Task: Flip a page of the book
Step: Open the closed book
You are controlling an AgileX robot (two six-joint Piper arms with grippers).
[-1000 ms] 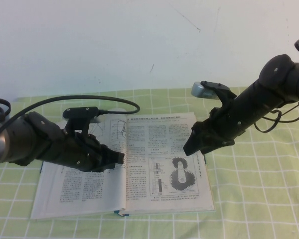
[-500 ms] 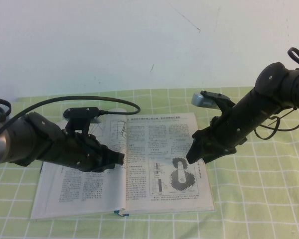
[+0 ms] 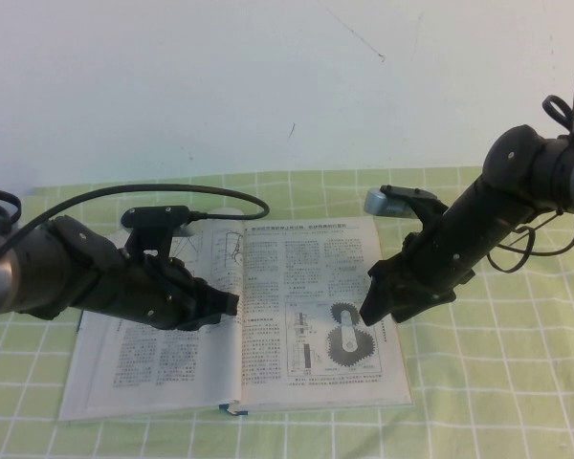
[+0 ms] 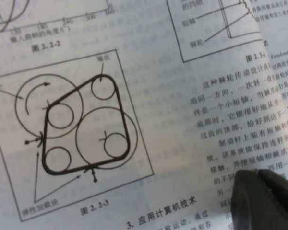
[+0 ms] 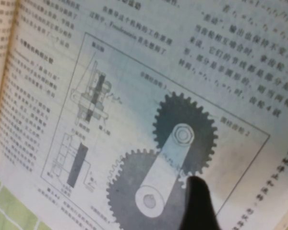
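Observation:
The book (image 3: 153,373) lies open and flat on the table. Its right-hand leaf is the page (image 3: 287,277), with text columns and a black gear drawing (image 3: 352,337). My right gripper (image 3: 366,312) is open, and its tip hovers just over the outer part of the page beside the gears. In the right wrist view its dark fingertip (image 5: 197,206) overlaps the gear drawing (image 5: 182,129). My left gripper (image 3: 231,304) is shut and rests low over the left leaf near the spine. In the left wrist view its fingers (image 4: 264,201) touch text beside a polygon belt diagram (image 4: 86,139).
A green checked cloth (image 3: 497,382) covers the table, and a white wall stands behind. The left arm's black cable (image 3: 220,196) loops above the book's far edge. The teal cover edge (image 3: 231,409) shows at the near spine.
My right gripper has come down and slightly right, nearer the gear drawing on the page. The left gripper and the book have not moved.

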